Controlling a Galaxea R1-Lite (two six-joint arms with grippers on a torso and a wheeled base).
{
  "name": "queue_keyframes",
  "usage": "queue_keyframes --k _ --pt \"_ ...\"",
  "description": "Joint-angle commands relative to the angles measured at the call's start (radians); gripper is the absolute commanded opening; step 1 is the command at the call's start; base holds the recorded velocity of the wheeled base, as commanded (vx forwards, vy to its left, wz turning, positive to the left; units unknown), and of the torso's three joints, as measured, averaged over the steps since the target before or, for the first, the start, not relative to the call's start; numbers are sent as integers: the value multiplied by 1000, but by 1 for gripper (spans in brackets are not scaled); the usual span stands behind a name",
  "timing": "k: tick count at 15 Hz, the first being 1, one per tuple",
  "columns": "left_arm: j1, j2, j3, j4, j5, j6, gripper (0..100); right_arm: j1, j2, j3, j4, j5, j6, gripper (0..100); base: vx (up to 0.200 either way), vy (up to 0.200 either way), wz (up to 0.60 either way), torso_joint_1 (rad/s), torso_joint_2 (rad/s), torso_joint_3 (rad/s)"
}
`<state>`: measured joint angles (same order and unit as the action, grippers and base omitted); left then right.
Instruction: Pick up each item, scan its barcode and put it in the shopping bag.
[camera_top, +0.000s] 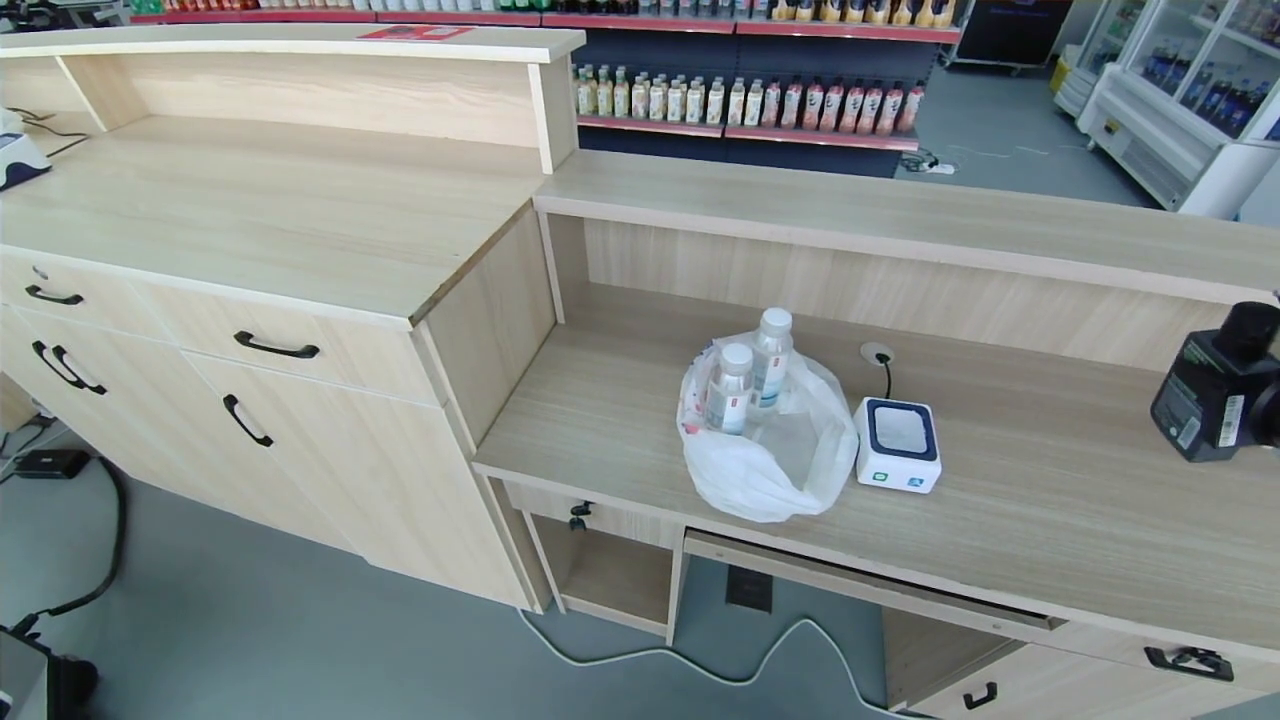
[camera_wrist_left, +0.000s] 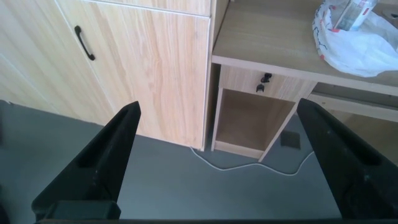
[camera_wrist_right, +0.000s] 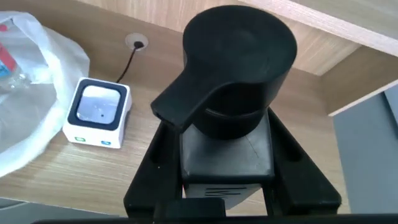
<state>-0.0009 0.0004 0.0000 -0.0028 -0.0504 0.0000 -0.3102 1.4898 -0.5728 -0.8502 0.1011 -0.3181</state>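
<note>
The right gripper (camera_wrist_right: 227, 186) is clamping a black bottle (camera_top: 1210, 395) between its jaws, gripping the squarish body low down while the wide round cap (camera_wrist_right: 239, 59) is sticking out beyond the fingertips. In the head view the bottle is being held above the right end of the worktop (camera_top: 1050, 480), not touching it. Its long axis is running close to upright with a slight lean, cap pointing up and a pale printed label on its side facing the head camera. To the left of these jaws, well apart from them, the scanner (camera_top: 898, 444) is sitting flat on the worktop with its window facing up, and a cable is running from behind it to a round hole (camera_top: 877, 352) in the surface. Farther left from the jaws, just beside the scanner, the shopping bag (camera_top: 765, 470) is lying open – two clear bottles (camera_top: 750, 385) with white caps are standing upright inside it, caps pointing up. The left gripper (camera_wrist_left: 214, 168) is hanging with its jaws spread wide and nothing between them, high over the grey floor (camera_wrist_left: 186, 180). Ahead of these jaws a light wooden cabinet door (camera_wrist_left: 143, 62) with a dark handle is facing them, beside an open cubby (camera_wrist_left: 249, 118) under the worktop – the shopping bag is sitting lower down and beyond them, on the worktop's edge.
</note>
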Motion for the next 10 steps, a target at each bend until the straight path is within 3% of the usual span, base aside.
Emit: queue_keyframes --k 1,5,10 --pt "1 0 0 0 0 0 100 28 0 10 -15 2 -4 0 0 0 600 2 7 2" --pt "1 0 0 0 0 0 100 109 24 21 -35 0 -4 0 0 0 600 1 1 4" --pt "-1 0 0 0 0 0 100 88 195 31 -95 0 19 0 0 0 0 0 0 0"
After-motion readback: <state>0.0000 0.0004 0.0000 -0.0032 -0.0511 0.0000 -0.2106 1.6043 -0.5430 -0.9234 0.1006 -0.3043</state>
